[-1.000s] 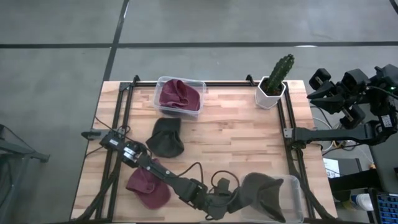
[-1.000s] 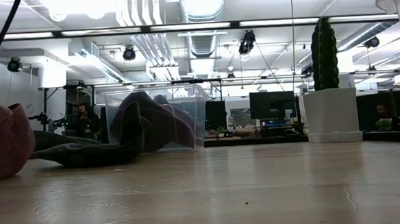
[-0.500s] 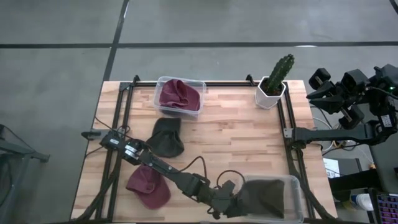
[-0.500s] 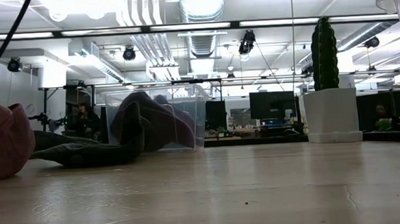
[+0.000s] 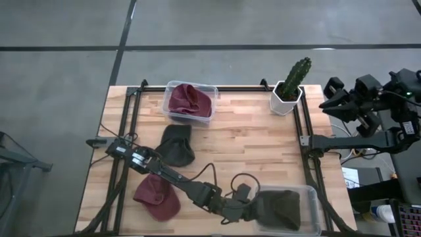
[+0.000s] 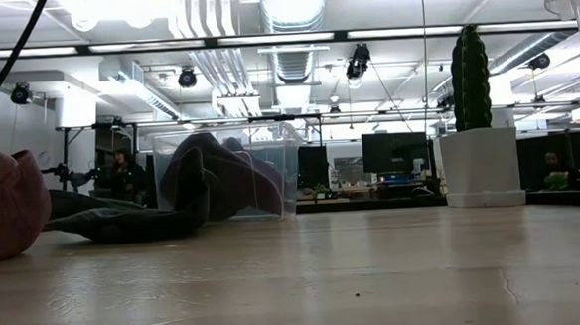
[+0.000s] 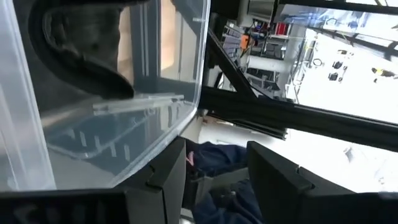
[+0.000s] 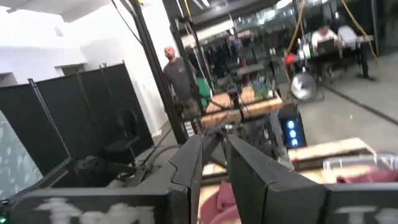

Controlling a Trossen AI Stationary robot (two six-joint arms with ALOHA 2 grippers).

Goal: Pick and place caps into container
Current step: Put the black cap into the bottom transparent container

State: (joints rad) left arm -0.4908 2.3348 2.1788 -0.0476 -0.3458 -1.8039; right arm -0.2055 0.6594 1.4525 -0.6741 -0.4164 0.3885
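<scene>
My left gripper [image 5: 256, 209] [image 7: 217, 168] is open at the left wall of the clear near-right container [image 5: 314, 209], with nothing between its fingers. A dark olive cap [image 5: 281, 209] [image 7: 81, 50] lies inside that container. A second olive cap [image 5: 175, 146] [image 6: 124, 219] and a maroon cap [image 5: 158, 197] [image 6: 4, 202] rest on the table. Another maroon cap [image 5: 189, 100] sits in the clear far container [image 5: 212, 99]. My right gripper [image 5: 339, 97] [image 8: 214, 155] waits beyond the table's right edge, its fingers a narrow gap apart.
A green cactus in a white pot [image 5: 289, 85] [image 6: 471, 113] stands at the far right corner. Black frame rails [image 5: 306, 141] run along the table's left and right sides. Bare wood lies across the middle and right of the table [image 5: 256, 145]. A person [image 8: 177, 68] stands in the room behind.
The olive cap, bunched up over the near-right container's left rim a second ago, has dropped in and now lies flat within its walls. My left gripper moved a little toward the table's right, up to the container's wall.
</scene>
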